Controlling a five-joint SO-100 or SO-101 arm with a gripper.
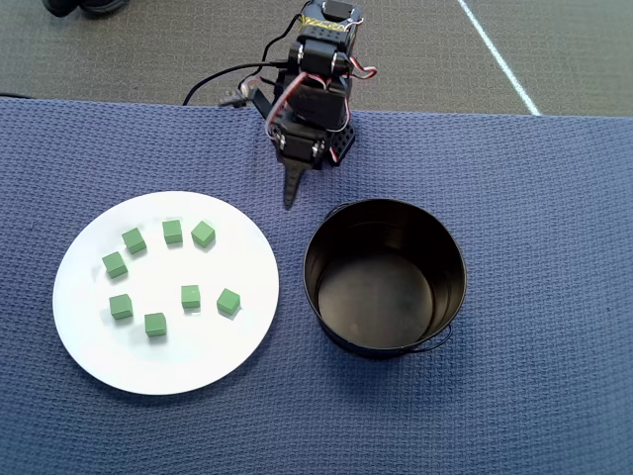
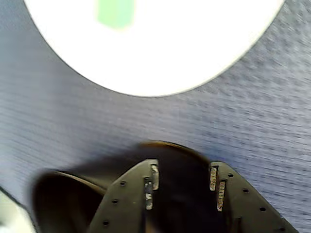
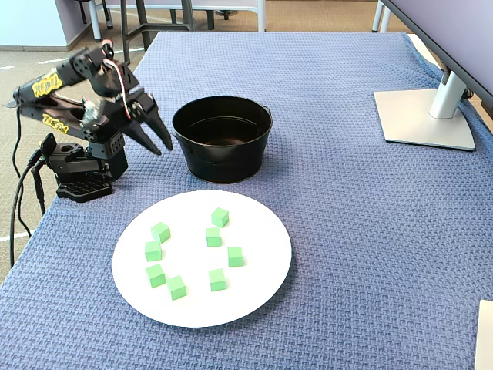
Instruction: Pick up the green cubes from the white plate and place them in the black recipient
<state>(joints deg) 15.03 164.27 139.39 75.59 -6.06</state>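
A blue waffle-weave cloth (image 3: 347, 231) covers the table and carries everything else. At its far right corner in the fixed view stands the grey foot of a monitor (image 3: 425, 117) (only the base and the lower screen edge show).

The white plate (image 1: 89, 336) is the widest thing on the cloth, lying to the left of the black recipient (image 1: 326, 237) in the overhead view, the 2 near but not touching. The recipient is upright, its dark shiny inside holding nothing, with a thin wire handle lying against its outer wall at the lower right.

The black arm (image 3: 77, 108) sits at the cloth's edge, folded over its base; yellow lettering runs along 2 of its links in the fixed view, too small to read.

The gripper (image 3: 158, 137) hangs in the air above bare cloth, between plate and recipient, nearer the arm's base. Its jaws stand parted by a moderate gap, clearly seen in the wrist view (image 2: 182, 182), with nothing between them.

8 green cubes (image 1: 190, 296) can be counted on the plate in the overhead view, scattered in a loose ring, each apart from its neighbours. The wrist view catches 1 blurred green cube (image 2: 115, 12) near the plate's rim.
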